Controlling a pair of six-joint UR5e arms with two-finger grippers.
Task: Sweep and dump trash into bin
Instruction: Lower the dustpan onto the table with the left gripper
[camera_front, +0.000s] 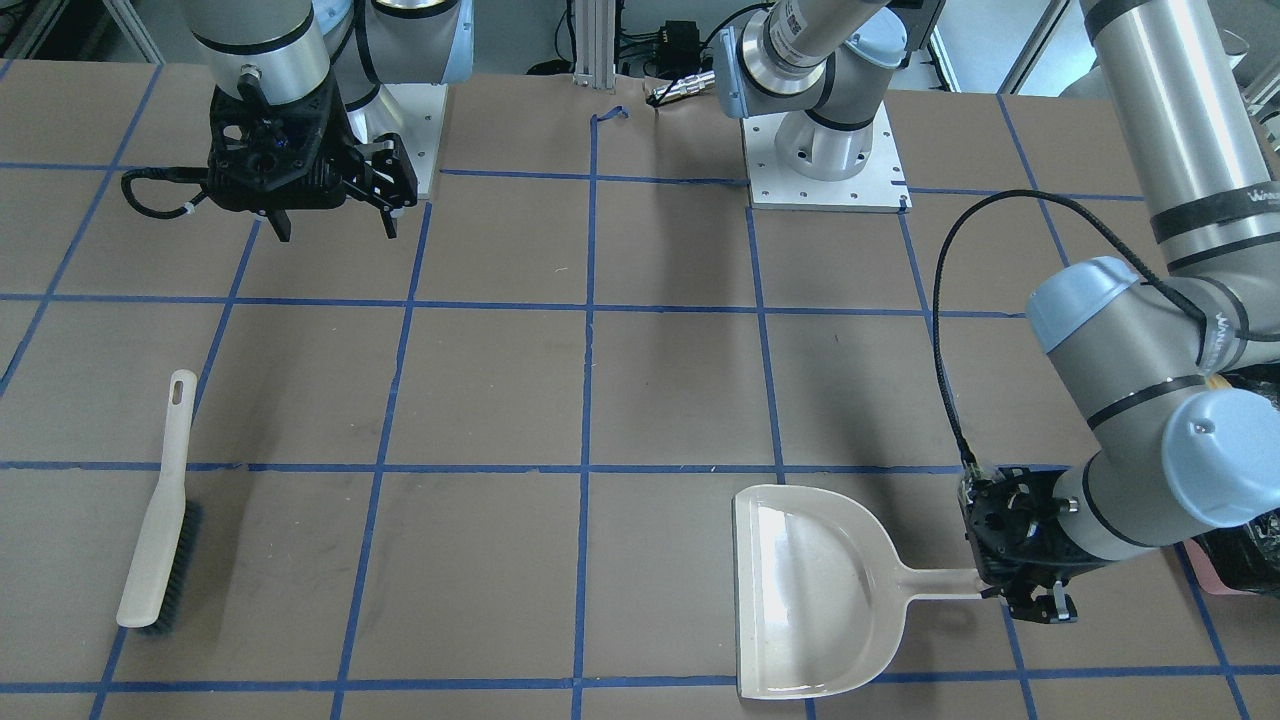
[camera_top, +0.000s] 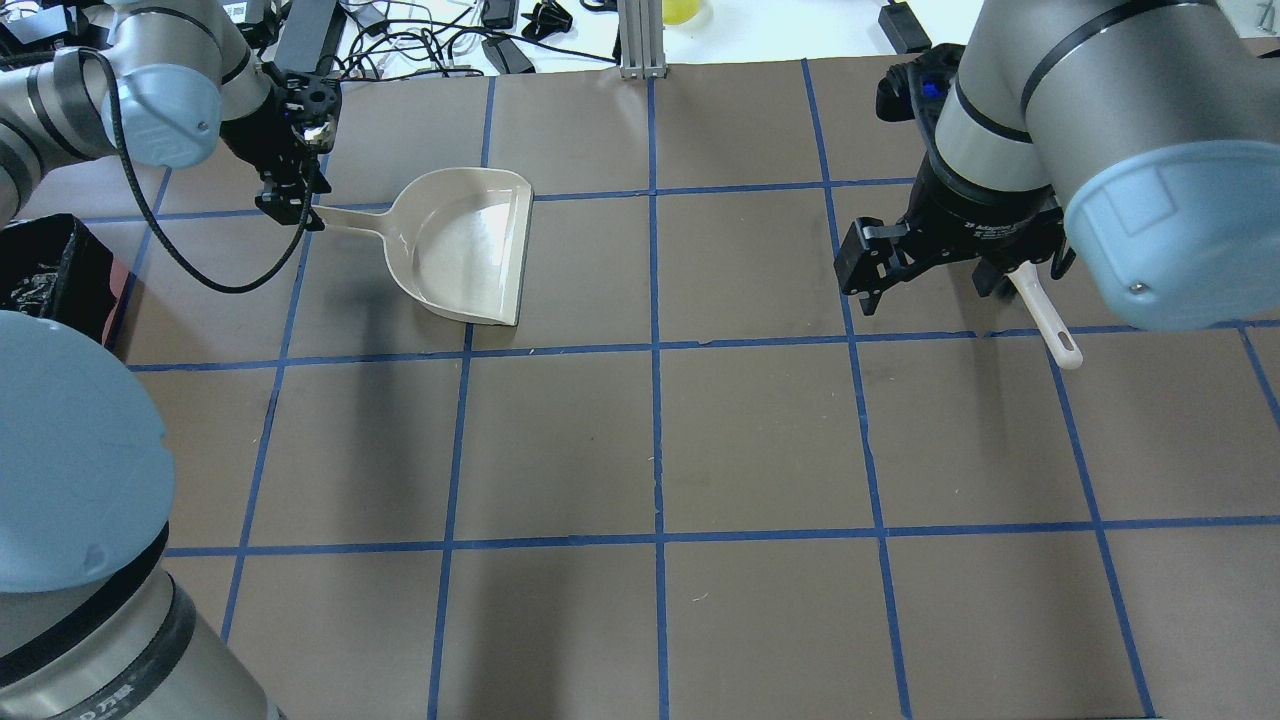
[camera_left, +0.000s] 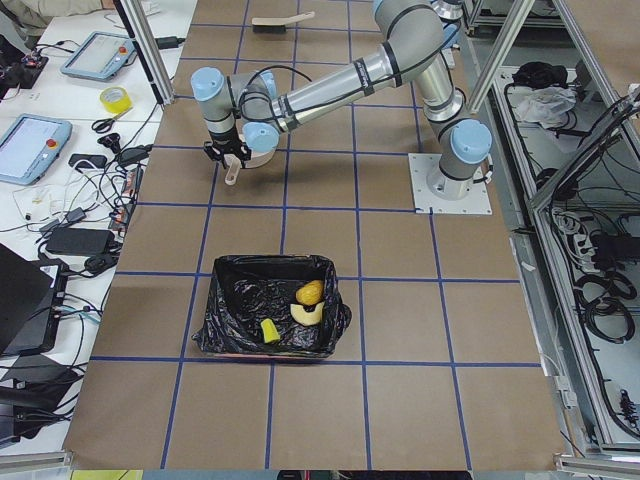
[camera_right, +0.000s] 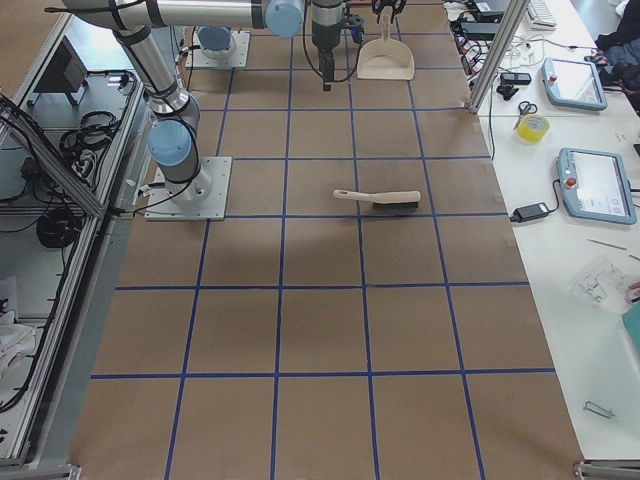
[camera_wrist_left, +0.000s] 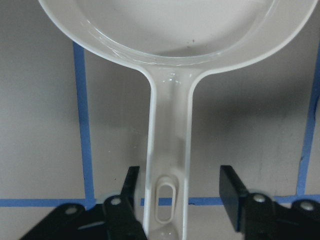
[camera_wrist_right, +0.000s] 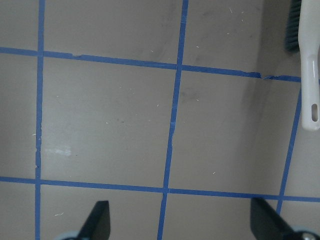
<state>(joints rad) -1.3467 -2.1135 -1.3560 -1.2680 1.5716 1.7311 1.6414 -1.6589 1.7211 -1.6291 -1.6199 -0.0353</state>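
Trash (camera_left: 306, 313) lies inside the bin (camera_left: 230, 275), toward the left end of the table. All three bits sit on the black bag, so the job looks nearly done. The dustpan (camera_front: 810, 590) is empty and lies flat, more toward the far edge of the table. The left gripper (camera_wrist_left: 179, 180) sits low over its handle (camera_wrist_left: 170, 125). Its fingers are wide, with a gap on one side, and do not squeeze. I think the step is letting go. It is best to lift straight up, so no finger hooks the handle and drags the pan. The right gripper (camera_front: 335, 232) hangs wide open near the robot's edge, holding nothing. The brush (camera_front: 160, 520) lies flat on that arm's side.
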